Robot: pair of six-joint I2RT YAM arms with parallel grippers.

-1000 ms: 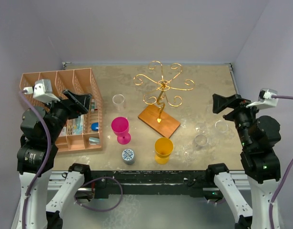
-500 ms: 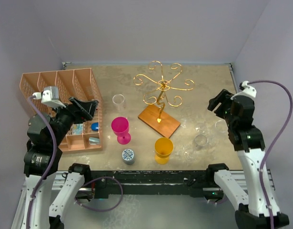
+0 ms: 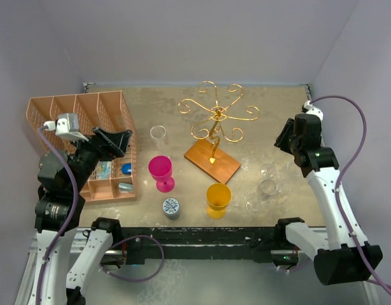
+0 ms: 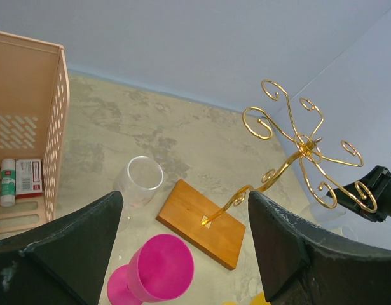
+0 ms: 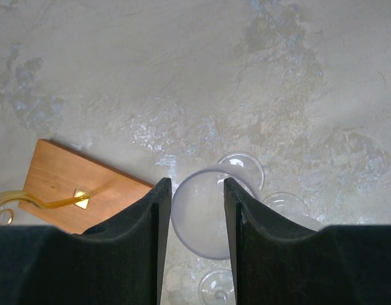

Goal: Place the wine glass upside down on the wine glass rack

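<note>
The wine glass rack (image 3: 215, 117) is a gold wire stand with scroll arms on a brown wooden base (image 3: 212, 160), at the table's middle back. Its arms (image 4: 301, 147) are bare. Several clear wine glasses (image 3: 267, 186) stand close together at the right. My right gripper (image 3: 285, 136) hovers high over them. In the right wrist view one glass rim (image 5: 205, 216) shows far below the gap of that gripper (image 5: 195, 184), whose jaws are partly narrowed and hold nothing. My left gripper (image 3: 116, 141) hangs wide open above the basket's edge, with nothing in it (image 4: 182, 197).
An orange divided basket (image 3: 81, 127) with small items fills the left side. Another clear glass (image 3: 158, 133) stands beside it. A pink goblet (image 3: 161, 171), a yellow goblet (image 3: 218, 198) and a small patterned jar (image 3: 171, 207) stand near the front. Walls close in behind and at the right.
My right arm has swung down and inward from the right edge over the clear glasses, and its jaws have narrowed. The left arm shifted slightly and stays open.
</note>
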